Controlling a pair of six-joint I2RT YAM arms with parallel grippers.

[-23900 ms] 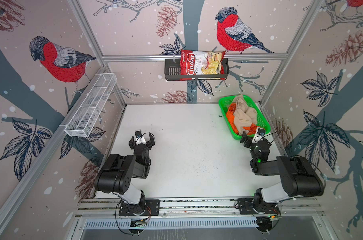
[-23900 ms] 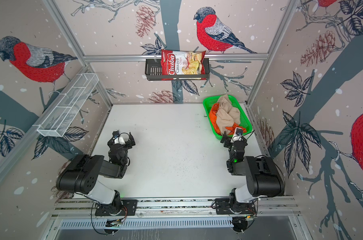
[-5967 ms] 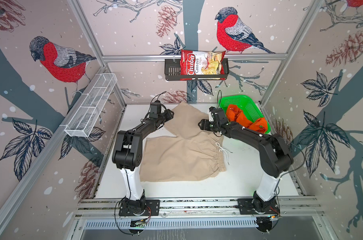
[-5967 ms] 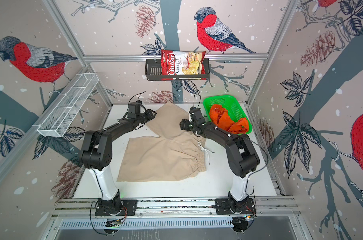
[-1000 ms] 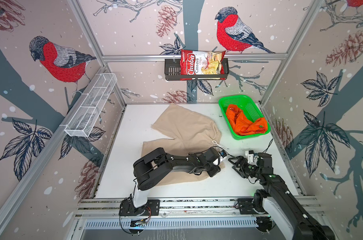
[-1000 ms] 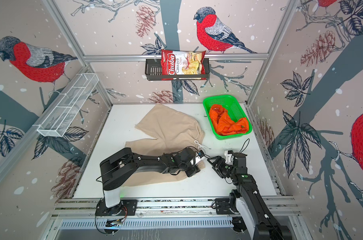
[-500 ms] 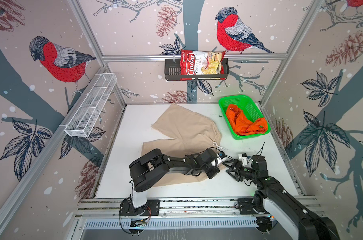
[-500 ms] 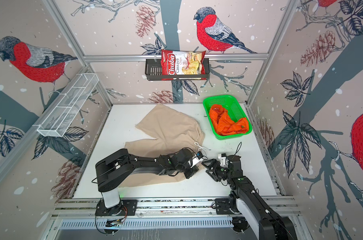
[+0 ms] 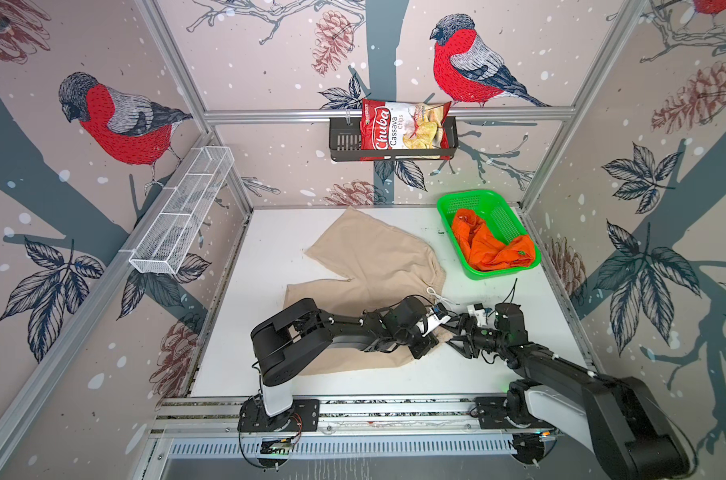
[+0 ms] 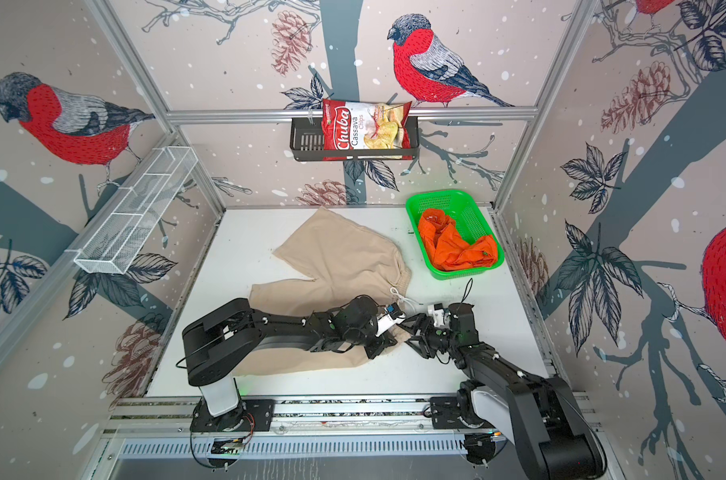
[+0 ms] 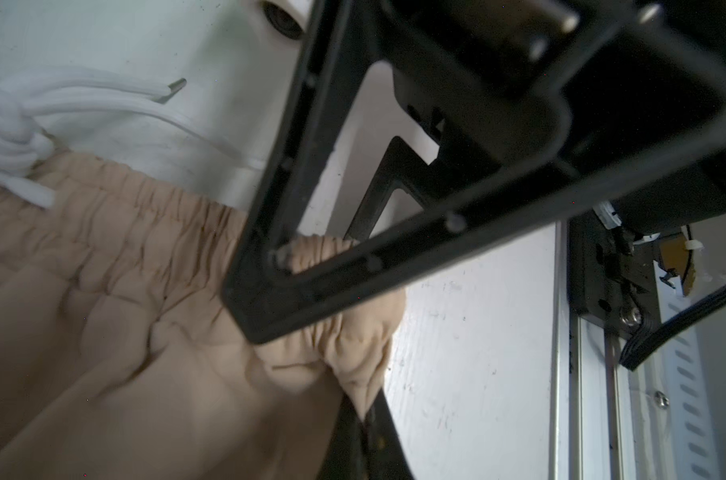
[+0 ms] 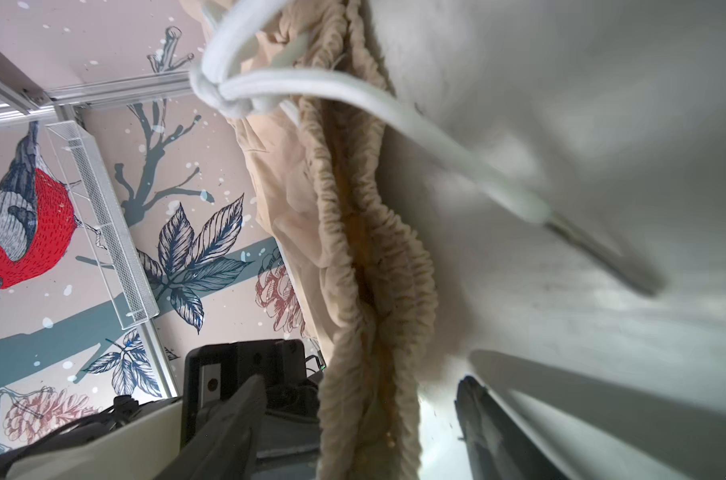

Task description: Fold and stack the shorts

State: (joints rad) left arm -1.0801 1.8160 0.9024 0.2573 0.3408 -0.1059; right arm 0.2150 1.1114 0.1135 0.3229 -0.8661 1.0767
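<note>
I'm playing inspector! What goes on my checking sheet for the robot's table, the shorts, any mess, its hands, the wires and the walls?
Surface: white table, a few faint specks.
Job's things: beige shorts spread on the table, not yet folded; orange shorts bunched in the green basket.
Clutter: nothing seen.
Hands: left hand shut on the beige shorts' waistband corner; right hand open, waistband between its fingers.
Cables: thin black cable arcs up beside the right wrist.
Surroundings: chips bag in a black shelf; wire rack on the left wall; bird wallpaper.
</note>
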